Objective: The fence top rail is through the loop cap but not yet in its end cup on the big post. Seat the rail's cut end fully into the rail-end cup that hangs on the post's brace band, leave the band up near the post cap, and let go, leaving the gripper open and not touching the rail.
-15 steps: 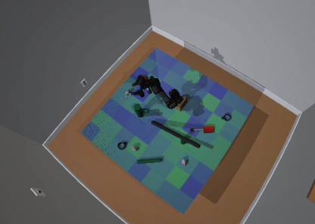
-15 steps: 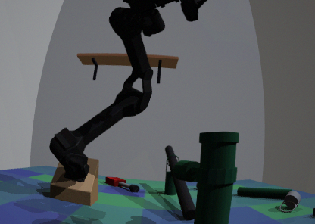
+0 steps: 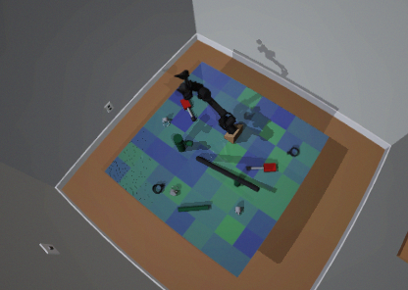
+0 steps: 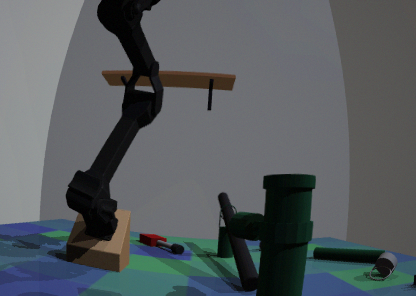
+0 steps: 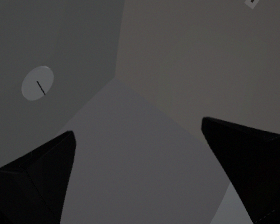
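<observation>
The black rail [image 3: 227, 172] [image 4: 239, 245] slants, its far end raised by the short green post [image 4: 225, 241] with a wire loop [image 4: 220, 215]. Its near end is low beside the big green post [image 3: 179, 142] [image 4: 283, 269], below and outside the rail-end cup [image 3: 189, 143] [image 4: 246, 225]. The cup hangs on the brace band [image 4: 287, 230], which sits a little below the post cap [image 4: 289, 182]. My gripper [image 3: 181, 75] [image 5: 140, 131] is open and empty, well away from rail and post; it is above the frame in the exterior view.
A red-headed tool [image 3: 185, 104] lies near the arm and another [image 3: 270, 168] [image 4: 152, 240] right of the rail. A green pipe [image 3: 193, 208] [image 4: 349, 255], grey fittings [image 3: 166, 121] [image 3: 175, 192] [image 3: 238, 210] and black rings [image 3: 158, 188] [image 3: 293, 151] lie around.
</observation>
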You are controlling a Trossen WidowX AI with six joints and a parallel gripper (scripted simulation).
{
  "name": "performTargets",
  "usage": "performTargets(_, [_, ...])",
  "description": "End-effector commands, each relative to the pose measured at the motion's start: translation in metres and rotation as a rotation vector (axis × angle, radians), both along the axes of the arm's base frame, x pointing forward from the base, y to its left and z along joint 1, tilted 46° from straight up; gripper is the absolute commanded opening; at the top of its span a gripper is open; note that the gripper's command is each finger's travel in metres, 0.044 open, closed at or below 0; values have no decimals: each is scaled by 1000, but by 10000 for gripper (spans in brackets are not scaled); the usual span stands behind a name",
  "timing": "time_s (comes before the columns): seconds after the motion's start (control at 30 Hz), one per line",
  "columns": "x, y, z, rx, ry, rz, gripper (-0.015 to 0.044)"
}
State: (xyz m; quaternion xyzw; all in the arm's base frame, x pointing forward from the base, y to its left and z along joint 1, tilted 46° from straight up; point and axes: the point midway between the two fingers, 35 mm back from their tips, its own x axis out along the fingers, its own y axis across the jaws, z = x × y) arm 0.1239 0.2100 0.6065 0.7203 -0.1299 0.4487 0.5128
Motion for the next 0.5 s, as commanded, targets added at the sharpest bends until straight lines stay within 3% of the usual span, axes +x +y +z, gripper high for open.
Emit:
performTargets(0.0, [-41, -39, 27, 227, -54, 257, 440])
performTargets(0.23, [-88, -137, 57, 665, -137, 775, 440])
performTargets(0.47, [-78, -245, 55, 1116, -206, 1254, 440])
